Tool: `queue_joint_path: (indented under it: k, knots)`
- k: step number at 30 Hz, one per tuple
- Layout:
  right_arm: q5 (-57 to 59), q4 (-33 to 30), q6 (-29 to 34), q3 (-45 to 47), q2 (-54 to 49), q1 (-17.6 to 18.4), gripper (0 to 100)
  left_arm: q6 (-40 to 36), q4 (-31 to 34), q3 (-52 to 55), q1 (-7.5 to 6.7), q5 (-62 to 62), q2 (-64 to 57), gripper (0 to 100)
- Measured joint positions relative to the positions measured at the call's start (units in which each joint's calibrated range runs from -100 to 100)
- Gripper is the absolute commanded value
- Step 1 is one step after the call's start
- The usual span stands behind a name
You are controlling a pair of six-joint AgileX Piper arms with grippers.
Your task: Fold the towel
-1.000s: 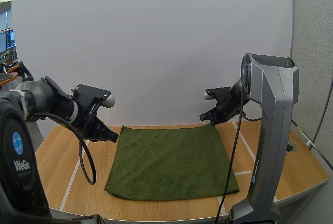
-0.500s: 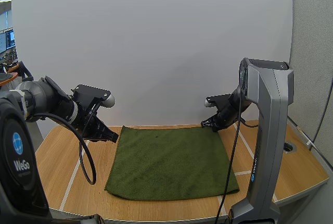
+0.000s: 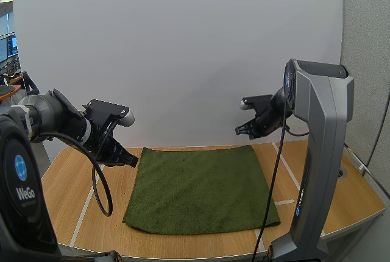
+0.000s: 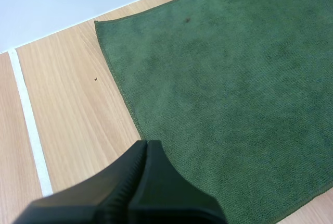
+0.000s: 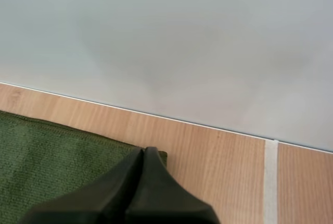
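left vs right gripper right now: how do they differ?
Left gripper sits over bare table beside the towel's left edge. Right gripper sits over the towel's far right corner. In the high view, left gripper points rightward toward the towel and right gripper points leftward. Shared: both shut, holding nothing. The towel lies flat.

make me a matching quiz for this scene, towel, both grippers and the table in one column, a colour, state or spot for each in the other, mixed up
1 towel
2 left gripper
3 right gripper
4 table

a shut, above the towel's far right corner
b green, spread flat
c light wood
d shut, by the towel's left edge

Pairs: 1-b, 2-d, 3-a, 4-c
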Motion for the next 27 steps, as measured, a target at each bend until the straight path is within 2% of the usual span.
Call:
queue_joint_path:
  k: [1, 2, 3, 5, 7, 8, 10, 16, 27]
  knots:
    - [0.0, 0.0, 0.2, 0.0, -0.4, -0.1, 10, 0.0, 0.0, 0.0, 0.00, 0.0, 0.0, 0]
    - [0.0, 0.0, 0.2, 0.0, -0.7, -0.1, 27, 0.0, 0.0, 0.0, 0.00, 0.0, 0.0, 0]
    - [1.0, 0.0, 0.5, 0.0, -1.1, -0.5, 39, 0.0, 0.0, 0.0, 0.00, 0.0, 0.0, 0]
    - [2.9, 0.0, 0.9, 0.0, -0.8, -0.9, 72, 0.0, 0.0, 0.0, 0.00, 0.0, 0.0, 0]
    - [3.6, 0.0, 1.2, 0.0, -0.1, -1.1, 95, 0.0, 0.0, 0.0, 0.00, 0.0, 0.0, 0]
    - [3.6, 0.0, 1.2, 0.0, -0.1, -1.1, 97, 0.0, 0.0, 0.0, 0.00, 0.0, 0.0, 0]
    - [3.8, 0.0, 1.2, 0.0, 0.4, -1.1, 94, 0.0, 0.0, 0.0, 0.00, 0.0, 0.0, 0]
    - [0.9, 0.2, 1.3, 0.0, 4.2, -1.1, 70, -0.5, 0.0, 0.0, 0.00, 0.2, 0.0, 0]
    - [-5.7, 0.1, 1.2, -0.1, 6.8, -1.1, 70, -0.9, 0.1, 0.0, 0.00, 0.2, 0.0, 0]
